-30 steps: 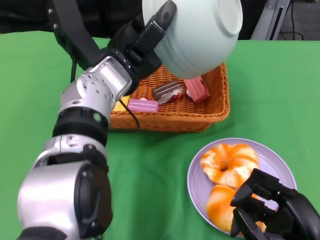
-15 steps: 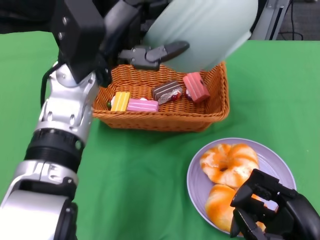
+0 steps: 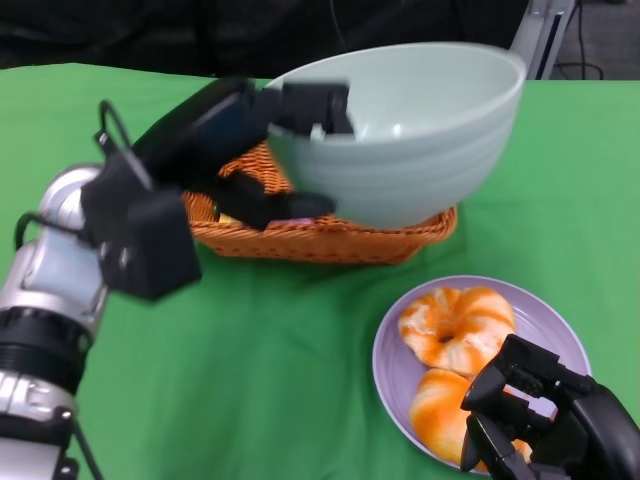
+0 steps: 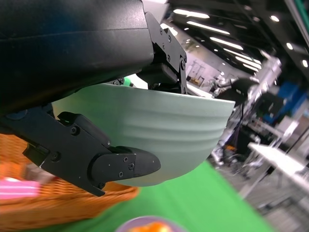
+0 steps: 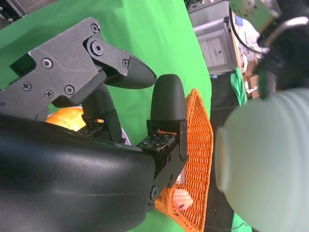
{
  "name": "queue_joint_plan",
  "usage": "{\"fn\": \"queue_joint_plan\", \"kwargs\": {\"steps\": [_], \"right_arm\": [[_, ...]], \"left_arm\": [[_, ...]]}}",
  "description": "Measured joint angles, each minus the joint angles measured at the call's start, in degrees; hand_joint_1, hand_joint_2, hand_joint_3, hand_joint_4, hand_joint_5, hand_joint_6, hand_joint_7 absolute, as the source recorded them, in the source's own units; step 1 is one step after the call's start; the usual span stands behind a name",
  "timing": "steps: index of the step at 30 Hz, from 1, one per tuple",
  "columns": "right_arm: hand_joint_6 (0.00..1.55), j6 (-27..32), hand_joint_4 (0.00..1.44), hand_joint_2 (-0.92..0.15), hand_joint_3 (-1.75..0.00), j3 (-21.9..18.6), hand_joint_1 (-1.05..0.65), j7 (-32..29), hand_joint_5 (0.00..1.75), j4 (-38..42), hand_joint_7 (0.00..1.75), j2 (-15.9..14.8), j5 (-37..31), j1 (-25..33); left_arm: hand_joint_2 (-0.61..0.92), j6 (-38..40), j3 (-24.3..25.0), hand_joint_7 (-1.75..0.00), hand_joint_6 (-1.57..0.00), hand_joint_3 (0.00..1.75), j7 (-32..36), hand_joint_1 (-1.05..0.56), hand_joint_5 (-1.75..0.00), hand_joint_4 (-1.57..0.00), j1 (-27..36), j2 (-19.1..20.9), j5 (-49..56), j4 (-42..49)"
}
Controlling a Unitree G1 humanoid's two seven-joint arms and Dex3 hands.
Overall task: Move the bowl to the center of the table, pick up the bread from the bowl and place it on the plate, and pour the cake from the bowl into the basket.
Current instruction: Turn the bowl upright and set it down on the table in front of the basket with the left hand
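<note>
My left hand (image 3: 255,150) grips the rim of the pale green bowl (image 3: 410,130) and holds it upright in the air over the wicker basket (image 3: 330,235); the bowl's inside looks empty. The left wrist view shows the bowl (image 4: 159,130) from the side with my fingers (image 4: 116,166) on its rim. The bowl hides most of the basket's inside; one cake piece (image 5: 181,198) shows in the basket (image 5: 198,159) in the right wrist view. Two orange bread rolls (image 3: 458,328) lie on the lilac plate (image 3: 555,330). My right hand (image 3: 545,420) hovers above the plate's near right edge, fingers curled, holding nothing.
Green cloth (image 3: 270,370) covers the table. The basket stands at the middle back, the plate at the front right. Dark equipment and a metal stand (image 3: 540,35) lie beyond the far edge.
My left hand has turned the bowl from tipped upside down over the basket back to upright and lowered it a little. The right hand has not moved.
</note>
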Motion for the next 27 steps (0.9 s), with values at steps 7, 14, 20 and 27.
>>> {"fn": "queue_joint_plan", "kwargs": {"steps": [7,14,20,27], "right_arm": [[0.51,0.0,0.61,-0.54,-1.05,-0.11,-0.13,-0.15,1.75,0.11,1.55,0.02,0.16,-0.26],[0.54,-0.23,0.64,-0.53,-1.06,-0.05,-0.14,-0.32,1.75,0.31,1.55,0.15,0.11,-1.06],[0.55,-0.97,0.65,-0.53,-1.06,-0.09,-0.15,-0.63,1.75,0.67,1.53,0.29,-0.03,-1.13],[0.56,-1.14,0.65,-0.53,-1.04,-0.15,-0.16,-0.57,1.75,0.77,1.53,0.29,0.03,-1.58]], "left_arm": [[0.77,-13.62,0.51,-1.23,-0.68,0.55,14.19,-0.21,-1.73,-0.64,3.63,4.56,14.18,1.26],[0.89,-17.64,2.08,-1.49,-0.55,0.29,32.37,-0.19,-1.75,-0.65,7.92,8.63,28.93,1.03],[0.88,-19.09,0.83,-1.38,-0.61,0.18,56.01,-0.11,-1.75,-0.63,15.58,13.13,45.67,0.73],[0.86,-14.18,-7.67,-1.19,-0.71,0.12,83.48,-0.06,-1.75,-0.61,17.93,17.82,58.65,1.16]]}}
